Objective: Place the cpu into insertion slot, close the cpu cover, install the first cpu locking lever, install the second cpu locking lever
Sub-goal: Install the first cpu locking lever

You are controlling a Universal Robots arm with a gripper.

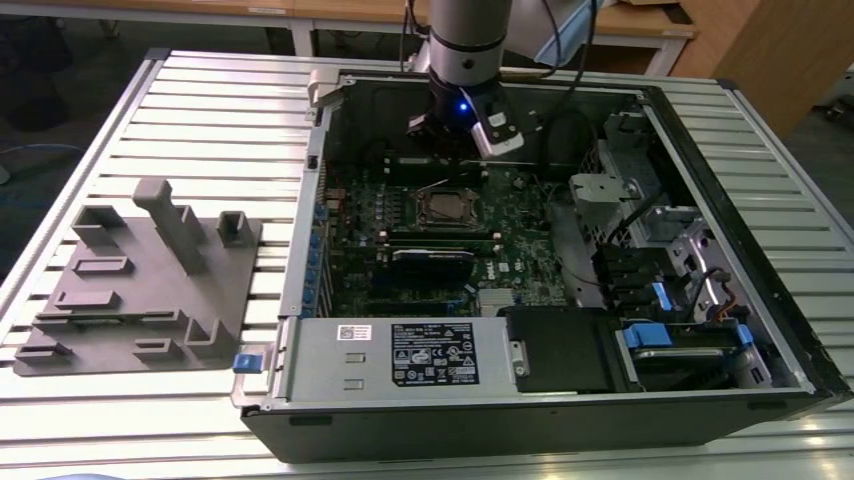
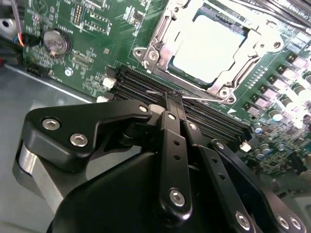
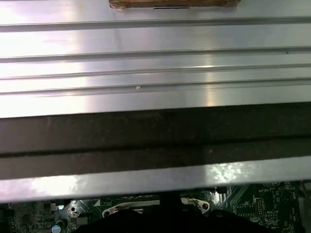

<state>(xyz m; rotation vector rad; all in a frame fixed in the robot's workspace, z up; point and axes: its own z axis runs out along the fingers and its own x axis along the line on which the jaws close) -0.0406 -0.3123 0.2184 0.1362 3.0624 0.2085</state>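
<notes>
Exterior view: my gripper (image 1: 454, 140) hangs inside the open computer case (image 1: 747, 190), near the insertion slot (image 1: 446, 206). Second wrist view: the cpu (image 2: 209, 46) sits in that slot under the lowered cpu cover (image 2: 158, 48). The fingers (image 2: 170, 126) are pressed together, and I see nothing between them. First wrist view: the ribbed tabletop (image 3: 155, 63) lies beyond the case wall.

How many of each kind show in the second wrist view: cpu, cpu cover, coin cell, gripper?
cpu: 1
cpu cover: 1
coin cell: 1
gripper: 1
Total: 4
</notes>
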